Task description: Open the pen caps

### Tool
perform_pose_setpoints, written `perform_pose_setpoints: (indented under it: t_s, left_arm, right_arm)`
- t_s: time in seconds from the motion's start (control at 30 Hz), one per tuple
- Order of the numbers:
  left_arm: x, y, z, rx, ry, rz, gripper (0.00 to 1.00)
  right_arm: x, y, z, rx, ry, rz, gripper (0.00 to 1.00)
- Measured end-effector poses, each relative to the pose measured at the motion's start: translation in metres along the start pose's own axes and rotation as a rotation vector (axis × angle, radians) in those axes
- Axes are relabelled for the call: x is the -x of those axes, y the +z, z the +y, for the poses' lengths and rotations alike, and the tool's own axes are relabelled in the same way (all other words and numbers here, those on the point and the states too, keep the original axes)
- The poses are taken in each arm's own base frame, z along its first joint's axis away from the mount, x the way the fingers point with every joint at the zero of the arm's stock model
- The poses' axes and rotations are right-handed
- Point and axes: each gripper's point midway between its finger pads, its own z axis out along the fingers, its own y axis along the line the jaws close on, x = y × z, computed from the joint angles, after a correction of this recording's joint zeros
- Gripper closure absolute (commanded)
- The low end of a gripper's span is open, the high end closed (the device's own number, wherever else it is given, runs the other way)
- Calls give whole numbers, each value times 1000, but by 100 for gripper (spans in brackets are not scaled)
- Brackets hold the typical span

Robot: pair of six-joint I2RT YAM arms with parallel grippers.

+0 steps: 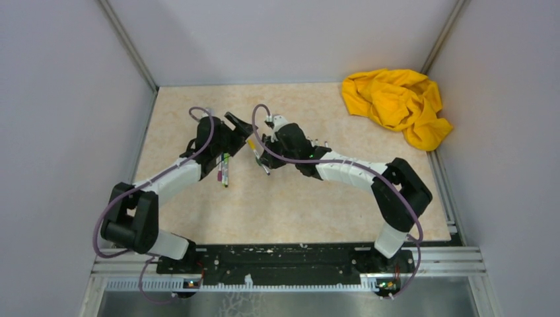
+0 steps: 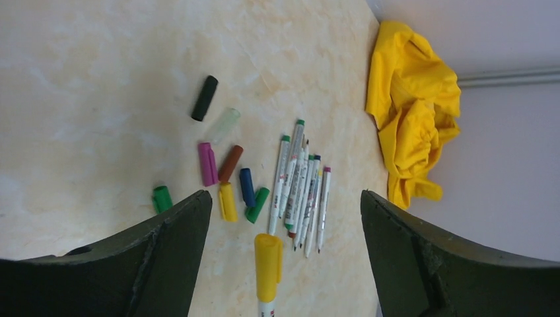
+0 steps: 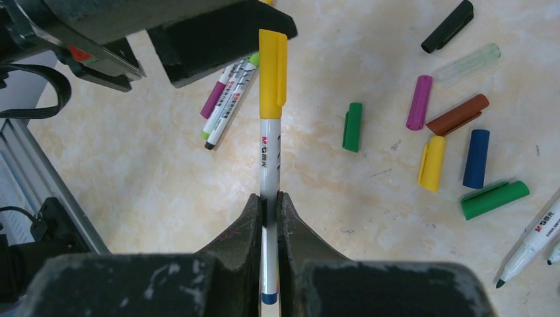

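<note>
1. Right gripper [image 3: 269, 197] is closest, and its two fingers are squeezed tight on a white pen [image 3: 269, 152].
2. The table [image 1: 297, 205] is the biggest thing. It is pale, and both arms reach over it.
3. A crumpled yellow cloth [image 1: 396, 102] sits in the far right corner.
4. The left gripper [image 2: 285, 195] has its fingers spread wide apart and holds nothing.
5. The held pen sticks straight out from the right gripper, its long way pointing at the left gripper.
6. A bunch of bare pens [image 2: 300, 185] lies side by side on the table.
7. The yellow cap [image 3: 273, 72] is on the far tip of the held pen. It is between the left fingers and touches neither.
8. Loose caps [image 2: 207, 164] lie flat on the table beside the bare pens: black, clear, purple, brown, blue, yellow and two green.
</note>
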Motion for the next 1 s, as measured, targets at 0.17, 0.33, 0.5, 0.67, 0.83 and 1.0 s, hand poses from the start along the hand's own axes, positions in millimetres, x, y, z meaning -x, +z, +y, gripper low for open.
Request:
perform_pose_setpoints:
  t_s: [0.17,0.33,0.5,0.67,0.83,1.0]
  left_arm:
    - [-21,8,-6,-55,5,130,23]
    - [-28,8,-8,-95,0,186,39]
    - [-31,6,-12,-133,-4,213,45]
    - [-37,5,-12,-152,-6,247,56]
    - [-41,5,-12,-165,-5,268,73]
    - [-43,5,-9,-159,-4,272,89]
  right_arm:
    - [0,-1,0,13,4,4,100]
    - [1,-1,-1,22,7,7,100]
    - [2,-1,-3,22,10,5,100]
    - [5,-1,-4,27,13,-3,100]
    - [7,-1,-6,33,16,-9,100]
    - [6,-1,-7,37,17,-9,100]
